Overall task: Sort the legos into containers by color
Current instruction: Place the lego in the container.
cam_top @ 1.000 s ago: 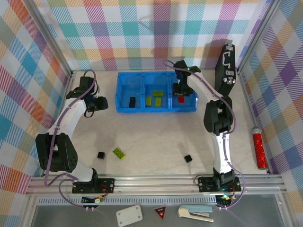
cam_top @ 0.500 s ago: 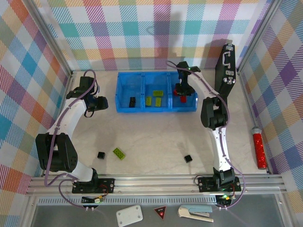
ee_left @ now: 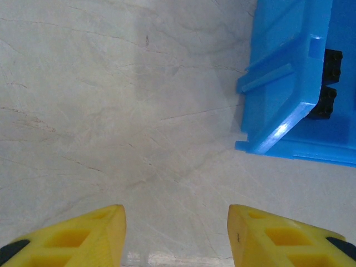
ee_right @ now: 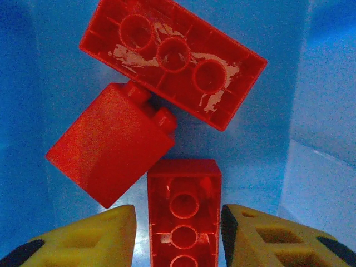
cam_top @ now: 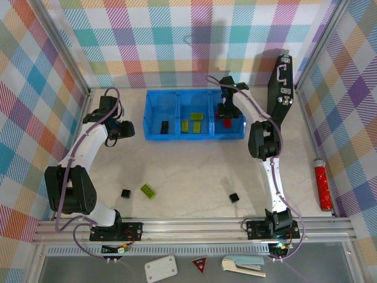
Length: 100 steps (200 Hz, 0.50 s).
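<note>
- The right gripper (ee_right: 177,209) is hanging low inside the tray (ee_right: 311,83). Its fingers are standing about a brick's width apart, one on each side of a red brick (ee_right: 184,214). A thin gap seems to be showing on one side, so I cannot tell whether they are pinching it.
- That brick is lying hollow side towards the wrist. Just ahead of the fingertips a long red brick (ee_right: 172,61) and a square red brick (ee_right: 108,147) are resting against each other.
- The left gripper (ee_left: 175,214) is hovering wide and empty over bare table (ee_left: 111,111), with the tray corner ahead to one side.
- Well behind both grippers, near the arm bases, a green brick (cam_top: 148,190) and two black cubes (cam_top: 125,193) (cam_top: 234,197) are waiting.
- These pieces are probably going to feel light, rigid and glossy. Squeezing the flat opposite sides, not the studs, looks safest. The cubes look likely to pop out of an off-centre pinch.
</note>
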Tool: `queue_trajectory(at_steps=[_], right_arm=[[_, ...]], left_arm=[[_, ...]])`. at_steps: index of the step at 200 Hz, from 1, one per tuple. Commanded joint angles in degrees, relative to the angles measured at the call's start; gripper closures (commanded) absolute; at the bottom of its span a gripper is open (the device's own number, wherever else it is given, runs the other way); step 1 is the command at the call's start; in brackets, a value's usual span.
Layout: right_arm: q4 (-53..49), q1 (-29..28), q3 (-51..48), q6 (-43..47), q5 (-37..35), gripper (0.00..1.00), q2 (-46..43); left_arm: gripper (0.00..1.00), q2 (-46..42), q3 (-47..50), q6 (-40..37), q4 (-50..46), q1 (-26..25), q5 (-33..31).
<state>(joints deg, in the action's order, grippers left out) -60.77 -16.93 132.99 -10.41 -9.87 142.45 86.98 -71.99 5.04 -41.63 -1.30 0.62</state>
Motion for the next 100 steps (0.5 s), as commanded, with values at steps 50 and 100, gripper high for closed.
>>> queue_trajectory(at_steps=[50, 100], right_arm=[[-1.0, -0.5, -8.8, -1.5, 4.6, 0.53, -14.7], [1.8, -1.7, -19.6, -2.3, 6.3, 0.53, -23.3]], left_arm=[[0.48, -0.5, -1.6, 3.3, -7.0, 0.6, 4.3], [0.47, -5.6, 6.5, 10.8, -10.7, -1.0, 3.9]])
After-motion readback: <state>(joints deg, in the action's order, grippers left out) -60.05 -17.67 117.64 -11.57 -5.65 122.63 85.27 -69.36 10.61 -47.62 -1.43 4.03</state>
